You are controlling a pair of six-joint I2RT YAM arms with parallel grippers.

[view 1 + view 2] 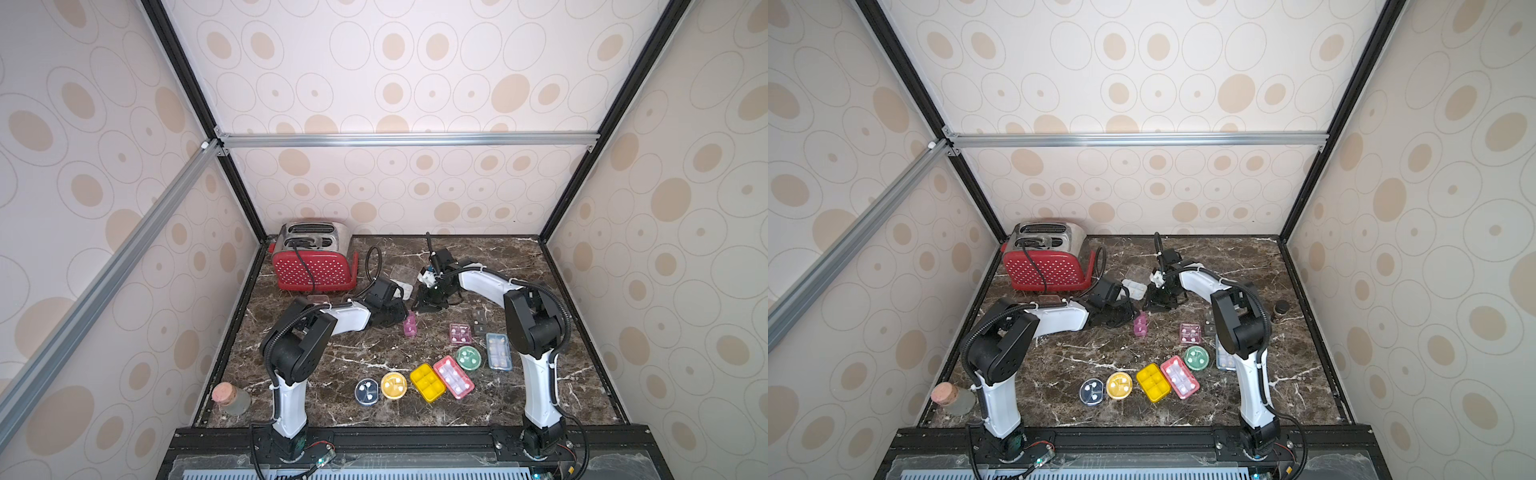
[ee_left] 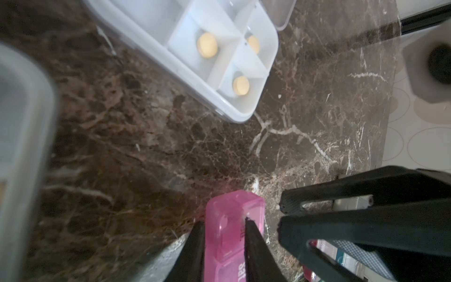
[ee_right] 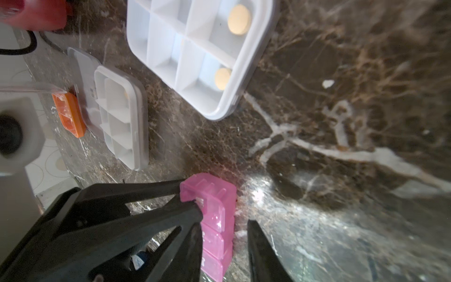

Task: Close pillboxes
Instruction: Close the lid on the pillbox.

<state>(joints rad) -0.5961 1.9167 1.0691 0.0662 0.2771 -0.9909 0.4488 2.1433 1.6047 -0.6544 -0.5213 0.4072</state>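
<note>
- Left gripper point(image 2: 224, 222) clamps the pink pillbox point(image 2: 234, 207) on the marble point(image 2: 122, 146).
- Right gripper point(image 3: 224, 224) straddles the same box, jaws apart, one finger point(image 3: 258, 249) clear of it.
- Beyond both, a white pillbox point(image 2: 240, 116) lies open.

Both top views are bright and even, softly lit from above; the pale walls point(image 1: 415, 83) glow, the dark counter point(image 1: 374, 357) reads dimmer, and shadows are faint; the frame bars point(image 1: 181, 66) lean outward toward the corners; detail is slightly soft. The wrist views are dimmer and warmer; a white glare patch sits on the marble in the right wrist view; the pink pillbox point(image 3: 214, 207) glows translucent; a white pillbox point(image 2: 22, 136) nearest the left wrist lens is heavily blurred.
</note>
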